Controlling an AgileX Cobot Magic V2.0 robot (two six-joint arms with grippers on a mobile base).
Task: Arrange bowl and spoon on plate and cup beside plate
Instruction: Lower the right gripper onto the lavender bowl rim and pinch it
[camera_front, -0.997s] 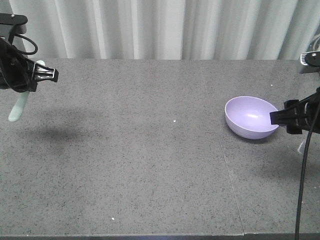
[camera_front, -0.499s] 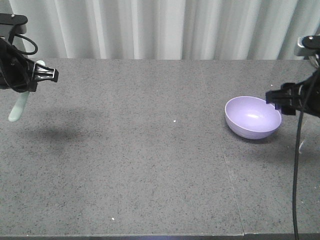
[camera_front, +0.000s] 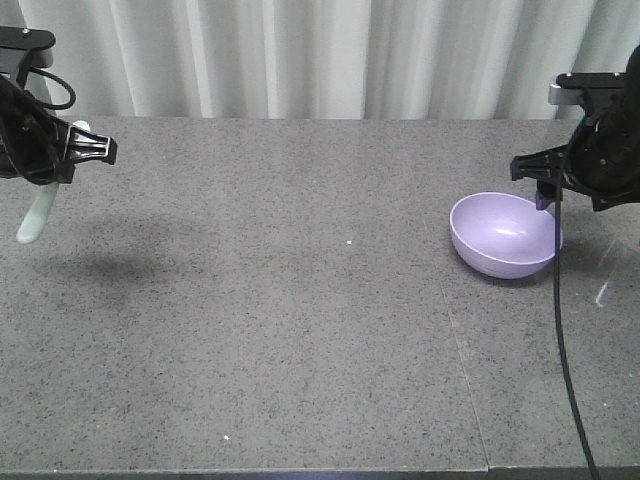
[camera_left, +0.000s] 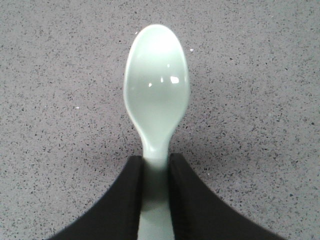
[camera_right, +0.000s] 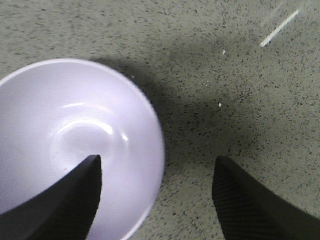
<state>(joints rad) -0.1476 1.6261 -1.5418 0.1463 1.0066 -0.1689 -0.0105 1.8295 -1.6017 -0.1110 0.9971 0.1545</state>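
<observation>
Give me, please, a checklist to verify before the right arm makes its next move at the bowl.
1. Right gripper open: ok, its fingers are wide apart.
2. Right gripper lined up on the rim of the bowl: ok, one finger is over the inside and the other is outside the rim.
3. Fingers touching the bowl: cannot tell.
4. Bowl empty: ok.
5. Spoon secure in the left gripper: ok, the gripper is shut on the handle and holds the spoon above the table.
6. Plate located as the target: not ok, no view shows it.
</observation>
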